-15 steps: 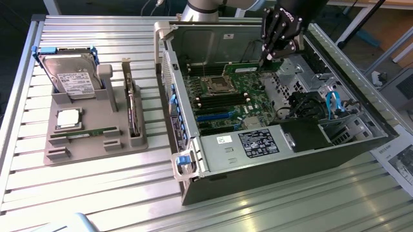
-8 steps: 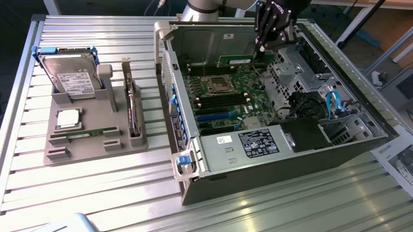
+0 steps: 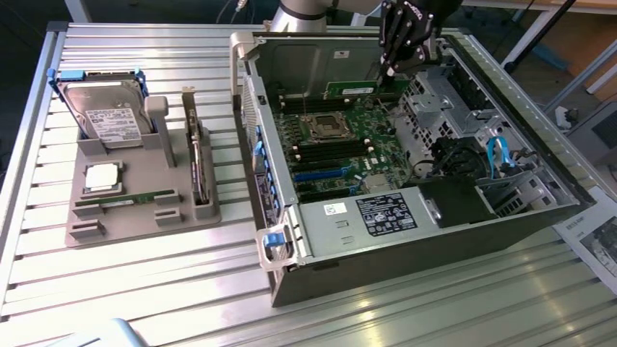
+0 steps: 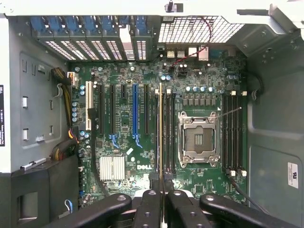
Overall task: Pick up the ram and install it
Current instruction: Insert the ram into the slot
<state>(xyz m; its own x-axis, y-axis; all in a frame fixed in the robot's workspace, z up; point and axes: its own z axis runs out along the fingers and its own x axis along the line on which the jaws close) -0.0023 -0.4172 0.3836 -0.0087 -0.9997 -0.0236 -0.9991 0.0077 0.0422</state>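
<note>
Ribbed aluminium tabletop (image 3: 386,318), slats bright with glare; beyond its edges, dark floor and, toward the exterior view's right, pale furniture legs. On the slats at the exterior view's left, a grey parts holder (image 3: 144,217) carrying a hard drive (image 3: 106,119) upright between blue rails, a square silver processor chip (image 3: 101,177) lying flat, and a dark expansion card (image 3: 198,166) standing on edge. Just beside the holder, an open computer case (image 3: 405,267) on its side, green motherboard (image 3: 362,148) facing up, processor socket (image 3: 326,129) near the middle. Above the far end of the board, the black hand (image 3: 389,70), fingers drawn in to a thin gap and clamped on the top edge of the ram (image 3: 349,90). In the wrist view, the ram (image 4: 160,128) edge-on between the fingertips of the hand (image 4: 160,180), lined up along the memory slots just beside the socket, on the side nearer the blue expansion slot (image 4: 135,114); held above the slots, not seated. Writing: a white DELL mark (image 4: 144,166) on the board, next to a finned heatsink (image 4: 112,167). Elsewhere, a black label (image 3: 386,213) with white print on the power-supply cover, a white label on the hard drive, and a white sticker (image 4: 293,175) on the case wall, none legible.
</note>
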